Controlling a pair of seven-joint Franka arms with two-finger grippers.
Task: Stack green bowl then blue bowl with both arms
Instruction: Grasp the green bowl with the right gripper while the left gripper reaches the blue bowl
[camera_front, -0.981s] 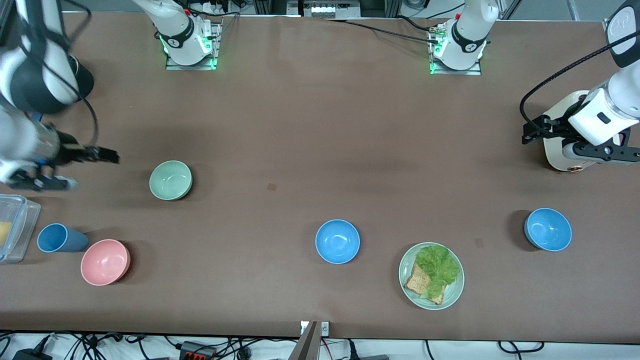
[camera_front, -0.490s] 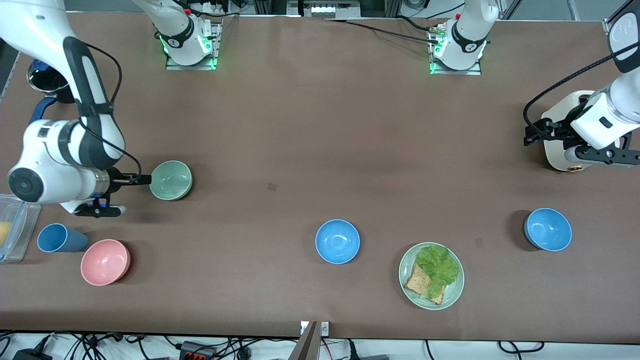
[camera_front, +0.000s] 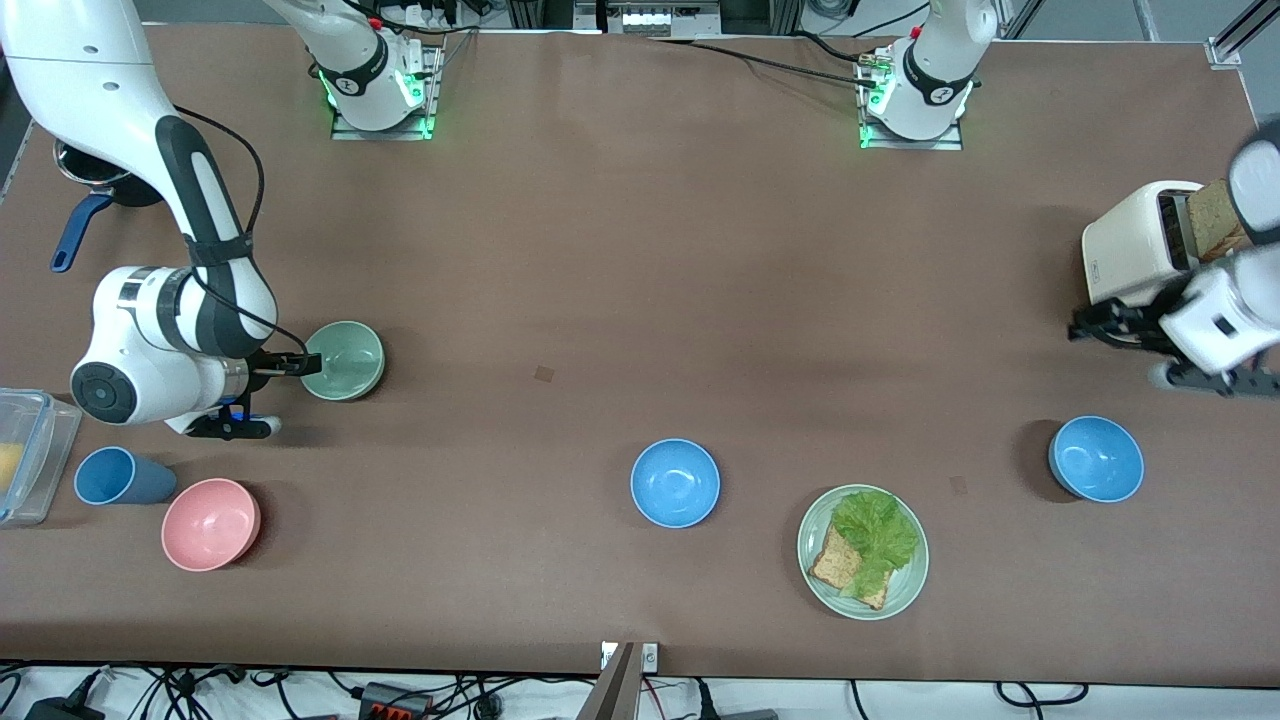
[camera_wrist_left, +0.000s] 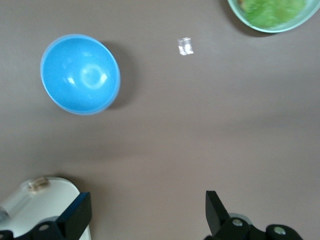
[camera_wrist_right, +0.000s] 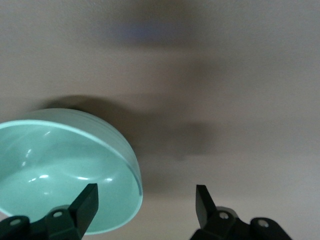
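Observation:
The green bowl (camera_front: 343, 360) sits upright toward the right arm's end of the table. My right gripper (camera_front: 295, 364) is open and low at its rim. In the right wrist view the right gripper (camera_wrist_right: 145, 196) straddles the rim of the green bowl (camera_wrist_right: 60, 170), with one finger over the inside and one outside. Two blue bowls stand nearer the front camera, one mid-table (camera_front: 675, 483) and one toward the left arm's end (camera_front: 1096, 459). My left gripper (camera_front: 1085, 328) is open and empty over the table beside the toaster. In the left wrist view the left gripper (camera_wrist_left: 146, 200) is short of that blue bowl (camera_wrist_left: 80, 74).
A green plate (camera_front: 905, 590) with lettuce and toast lies between the blue bowls. A white toaster (camera_front: 1135, 245) holding bread stands at the left arm's end. A pink bowl (camera_front: 211, 524), a blue cup (camera_front: 115, 476), a clear container (camera_front: 25, 450) and a dark pot (camera_front: 95, 170) are at the right arm's end.
My right arm has swung in and lowered its open gripper onto the green bowl's rim. My left gripper has moved off the toaster toward the nearby blue bowl.

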